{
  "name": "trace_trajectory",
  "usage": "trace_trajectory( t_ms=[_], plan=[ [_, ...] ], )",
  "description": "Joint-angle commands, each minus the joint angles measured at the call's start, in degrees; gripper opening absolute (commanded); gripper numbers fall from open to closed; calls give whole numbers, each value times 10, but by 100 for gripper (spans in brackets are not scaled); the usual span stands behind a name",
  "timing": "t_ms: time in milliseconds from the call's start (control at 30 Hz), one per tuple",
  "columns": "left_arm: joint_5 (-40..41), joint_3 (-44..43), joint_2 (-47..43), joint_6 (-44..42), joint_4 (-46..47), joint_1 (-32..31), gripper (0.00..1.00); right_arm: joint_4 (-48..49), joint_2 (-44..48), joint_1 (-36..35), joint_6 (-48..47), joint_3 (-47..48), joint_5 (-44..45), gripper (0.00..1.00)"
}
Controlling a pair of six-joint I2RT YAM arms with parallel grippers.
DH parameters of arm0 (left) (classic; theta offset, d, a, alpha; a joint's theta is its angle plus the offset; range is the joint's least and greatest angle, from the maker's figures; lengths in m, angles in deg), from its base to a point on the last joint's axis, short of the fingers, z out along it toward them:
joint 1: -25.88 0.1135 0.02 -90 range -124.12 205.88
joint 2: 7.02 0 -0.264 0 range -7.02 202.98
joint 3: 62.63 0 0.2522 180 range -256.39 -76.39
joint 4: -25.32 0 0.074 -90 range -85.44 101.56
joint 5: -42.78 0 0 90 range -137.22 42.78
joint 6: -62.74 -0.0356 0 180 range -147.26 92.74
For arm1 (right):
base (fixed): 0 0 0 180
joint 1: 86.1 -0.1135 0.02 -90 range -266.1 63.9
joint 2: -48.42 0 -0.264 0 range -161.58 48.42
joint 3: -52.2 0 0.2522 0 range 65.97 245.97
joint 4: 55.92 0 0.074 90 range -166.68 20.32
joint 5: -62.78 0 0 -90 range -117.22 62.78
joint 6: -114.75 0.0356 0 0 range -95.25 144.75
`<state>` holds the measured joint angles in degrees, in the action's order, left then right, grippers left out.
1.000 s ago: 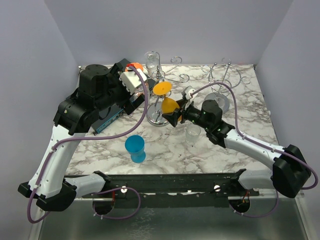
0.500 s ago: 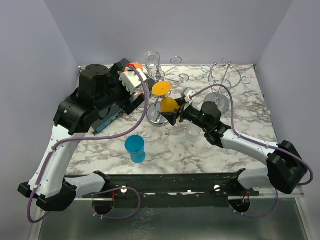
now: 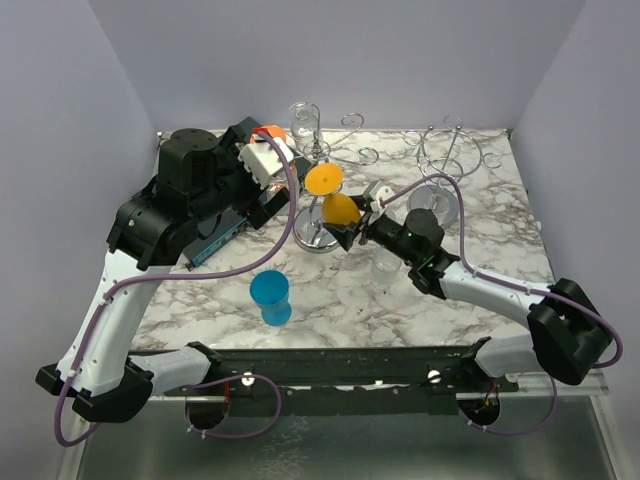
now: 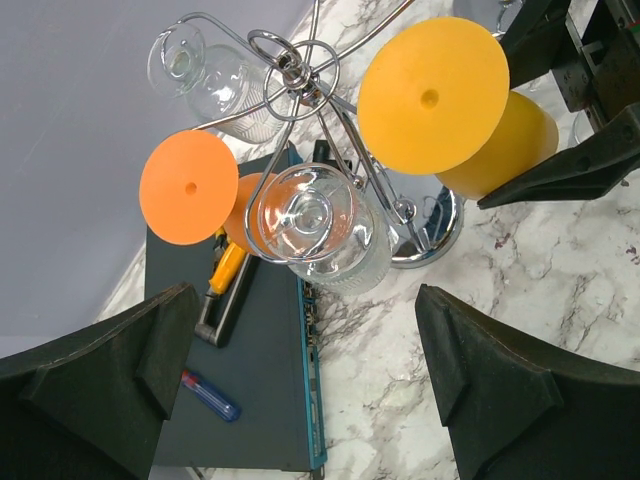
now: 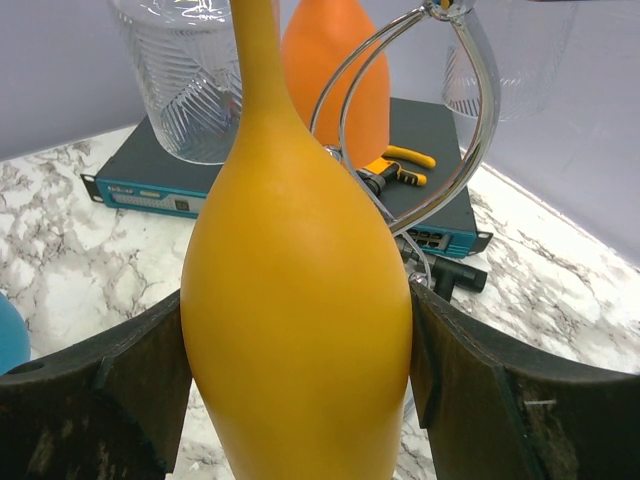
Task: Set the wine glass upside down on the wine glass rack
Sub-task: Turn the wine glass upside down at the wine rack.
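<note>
Clamping the bowl of the yellow wine glass [image 5: 295, 300] between both fingers, the right gripper [image 3: 351, 229] holds it upside down, foot uppermost, just beside a wire arm of the wine glass rack [image 4: 300, 75] at the far middle of the table. The left gripper [image 4: 300, 400] hangs above the rack, jaws wide and empty. An orange glass [image 4: 190, 187] and a clear glass [image 4: 320, 225] hang there inverted; a blue cup [image 3: 270, 297] stands nearer, to the left.

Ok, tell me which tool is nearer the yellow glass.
Right. The right tool grips the yellow glass by its bowl; the left tool hangs open above the rack, apart from it.
</note>
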<state>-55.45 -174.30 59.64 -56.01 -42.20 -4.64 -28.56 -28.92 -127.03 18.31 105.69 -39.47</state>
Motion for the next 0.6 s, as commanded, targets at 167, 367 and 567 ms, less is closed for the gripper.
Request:
trace_trajectory(
  t_ms=[167,367,567],
  plan=[
    [6,4,1,-2,-4,-2,99,74,37,-3,28,-52,54,64],
    [5,6,2,-2,-3,-2,99,82,22,-3,32,-51,49,66],
    [9,8,0,-6,-2,-2,99,101,-26,-2,0,-17,38,66]
  ],
)
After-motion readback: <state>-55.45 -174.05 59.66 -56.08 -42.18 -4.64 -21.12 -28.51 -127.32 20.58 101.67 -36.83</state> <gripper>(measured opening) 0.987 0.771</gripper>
